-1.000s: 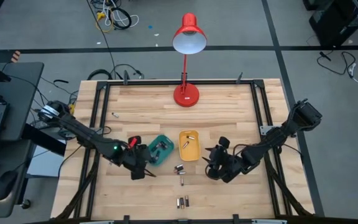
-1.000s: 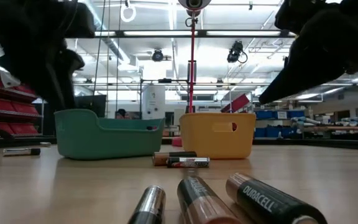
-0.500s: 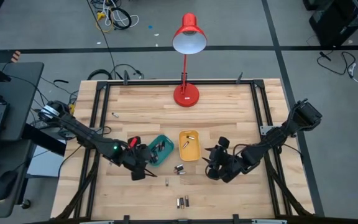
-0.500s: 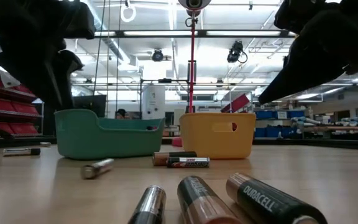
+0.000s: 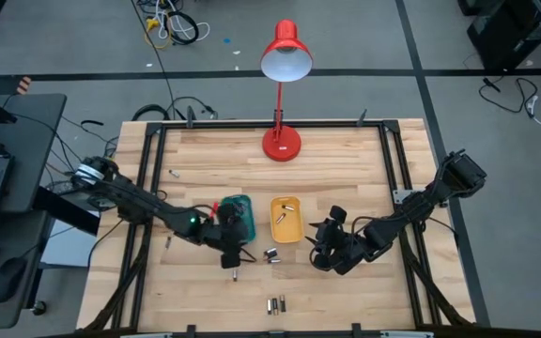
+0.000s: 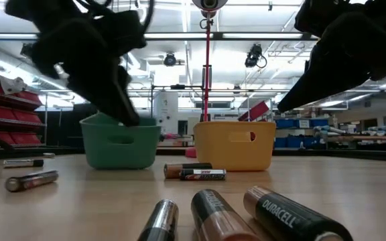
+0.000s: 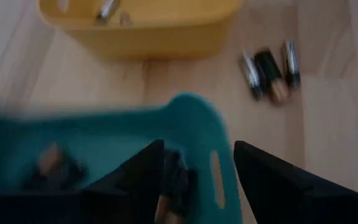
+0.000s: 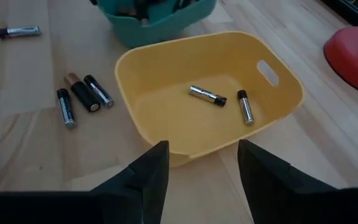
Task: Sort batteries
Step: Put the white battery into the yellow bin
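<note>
The teal tray (image 5: 241, 207) holds several batteries, and the yellow tray (image 5: 285, 218) beside it holds two batteries (image 8: 207, 95). Loose batteries lie on the table: a cluster (image 5: 270, 253) near the yellow tray, another cluster (image 5: 275, 303) by the near edge, and a single battery (image 5: 234, 275). My left gripper (image 7: 194, 168) is open at the teal tray's near end. My right gripper (image 8: 201, 165) is open and hovers just right of the yellow tray, touching nothing. My left gripper stands slanting down over the teal tray's end wall with the handle slot (image 7: 216, 180), one finger (image 7: 145, 171) inside the tray and the other outside. Whether either finger touches the wall, I cannot tell. The tray rests flat on the table.
A red desk lamp (image 5: 281, 143) stands at the far edge, its pole behind the trays in the low view. A further battery (image 5: 167, 241) lies left of the teal tray. Bare wood lies open at the table's far side and on the right.
My left gripper has moved toward the table's right, onto the teal tray's near end. The teal tray has turned about on the table and now shows its narrow end in the low view. The single battery has rolled along the table toward the left edge.
</note>
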Controlling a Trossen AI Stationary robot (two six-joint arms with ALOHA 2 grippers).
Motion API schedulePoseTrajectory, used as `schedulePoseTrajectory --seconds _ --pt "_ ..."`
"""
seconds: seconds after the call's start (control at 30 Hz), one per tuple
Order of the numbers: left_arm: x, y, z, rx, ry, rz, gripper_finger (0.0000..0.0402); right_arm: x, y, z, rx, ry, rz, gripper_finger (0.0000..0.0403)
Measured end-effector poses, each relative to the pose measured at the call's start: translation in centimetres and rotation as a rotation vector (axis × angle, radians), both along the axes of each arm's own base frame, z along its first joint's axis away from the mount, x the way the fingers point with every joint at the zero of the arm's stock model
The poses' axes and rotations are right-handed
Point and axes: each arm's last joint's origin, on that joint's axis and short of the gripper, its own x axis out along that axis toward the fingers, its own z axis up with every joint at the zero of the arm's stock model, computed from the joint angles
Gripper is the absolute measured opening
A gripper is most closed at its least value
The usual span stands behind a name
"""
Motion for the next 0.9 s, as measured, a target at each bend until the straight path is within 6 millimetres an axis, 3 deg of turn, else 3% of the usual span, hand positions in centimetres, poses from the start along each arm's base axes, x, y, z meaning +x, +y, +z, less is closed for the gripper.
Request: schedulePoseTrajectory --seconds 0.23,0.43,0.57,0.7,0.8,0.9 --pt "1.6 0.6 1.6 -0.008 -0.03 -0.047 0.0211 0.0 0.0 0.0 -0.019 0.012 0.015 0.0174" --pt "1.5 0.8 4.6 0.058 0.12 0.017 0.0211 0.0 -0.3 -0.1 -0.003 0.01 -0.015 0.0172" --pt "-0.6 1.3 6.0 0.14 0.269 0.141 0.0211 -0.4 -1.1 -0.6 0.025 -0.001 -0.118 0.017" --pt "-3.7 1.7 6.6 0.126 0.301 0.247 0.0211 -1.9 -2.1 -1.4 -0.002 0.053 -0.265 0.017" --pt "-5.9 2.1 5.9 0.085 0.283 0.308 0.0211 -2.7 -3.2 -1.8 -0.008 0.12 -0.347 0.017" --pt "-7.8 2.8 3.8 0.067 0.3 0.361 0.0211 -2.6 -4.0 -2.4 0.021 0.119 -0.38 0.017"
